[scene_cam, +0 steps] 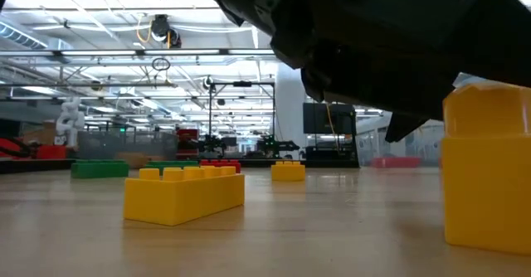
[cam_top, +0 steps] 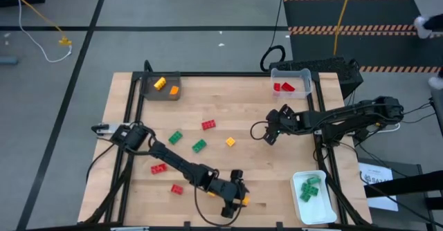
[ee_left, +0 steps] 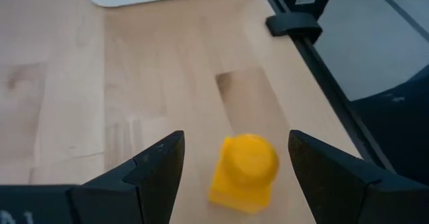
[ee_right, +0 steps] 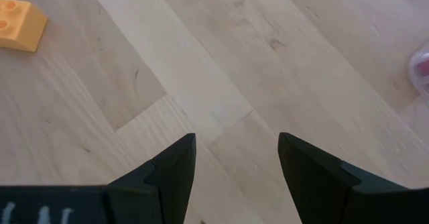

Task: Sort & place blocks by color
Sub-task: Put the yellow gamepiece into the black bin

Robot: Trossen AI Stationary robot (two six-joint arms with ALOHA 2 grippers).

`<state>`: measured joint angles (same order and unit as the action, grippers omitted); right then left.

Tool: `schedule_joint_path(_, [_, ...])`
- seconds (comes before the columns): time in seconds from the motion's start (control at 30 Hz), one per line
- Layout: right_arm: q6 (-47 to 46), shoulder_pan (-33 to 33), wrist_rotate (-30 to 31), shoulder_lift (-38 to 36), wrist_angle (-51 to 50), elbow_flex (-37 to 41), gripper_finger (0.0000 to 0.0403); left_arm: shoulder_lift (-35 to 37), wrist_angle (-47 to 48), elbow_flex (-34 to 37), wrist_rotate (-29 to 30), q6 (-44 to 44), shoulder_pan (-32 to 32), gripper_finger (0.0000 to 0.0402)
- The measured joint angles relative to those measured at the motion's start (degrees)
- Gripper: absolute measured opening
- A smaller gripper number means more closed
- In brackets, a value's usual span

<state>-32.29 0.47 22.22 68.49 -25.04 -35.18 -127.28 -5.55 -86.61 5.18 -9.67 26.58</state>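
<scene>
Left wrist view: the left tool [ee_left: 234, 160] hangs spread wide around a small yellow block [ee_left: 244, 172] (not touching it), near the bench [cam_top: 228, 106] edge by the green bin [cam_top: 313, 197]. The right tool [ee_right: 236, 158] gapes empty near the red bin [cam_top: 291, 81].

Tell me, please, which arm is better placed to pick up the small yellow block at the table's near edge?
The left. Its open hand already straddles the yellow block near the table's front edge, whereas the right hand hovers open over bare wood mid-table, well away from it.
</scene>
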Motion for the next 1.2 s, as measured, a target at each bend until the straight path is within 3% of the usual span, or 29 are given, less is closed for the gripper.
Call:
schedule_joint_path(0.43, [-0.02,0.00,-0.04,0.00,0.00,0.00,0.0203,0.04,1.41,0.02,0.45,0.95,0.24,0.0259])
schedule_joint_path(0.57, [-0.02,0.00,-0.04,0.00,0.01,0.00,0.0203,0.04,2.59,0.02,0.41,1.54,0.52,0.0202])
schedule_joint_path(0.83, [-0.02,0.00,-0.08,0.00,0.01,0.00,0.0203,0.15,4.40,0.01,0.41,2.34,0.40,0.0017])
schedule_joint_path(1.0, [-0.02,0.00,-0.09,0.00,-0.01,0.00,0.0203,0.15,4.14,0.02,0.36,2.71,0.14,0.0003])
schedule_joint_path(1.2, [-0.02,0.00,-0.11,0.00,-0.09,0.00,0.0203,0.15,4.08,0.02,0.40,0.81,-1.12,0.0012])
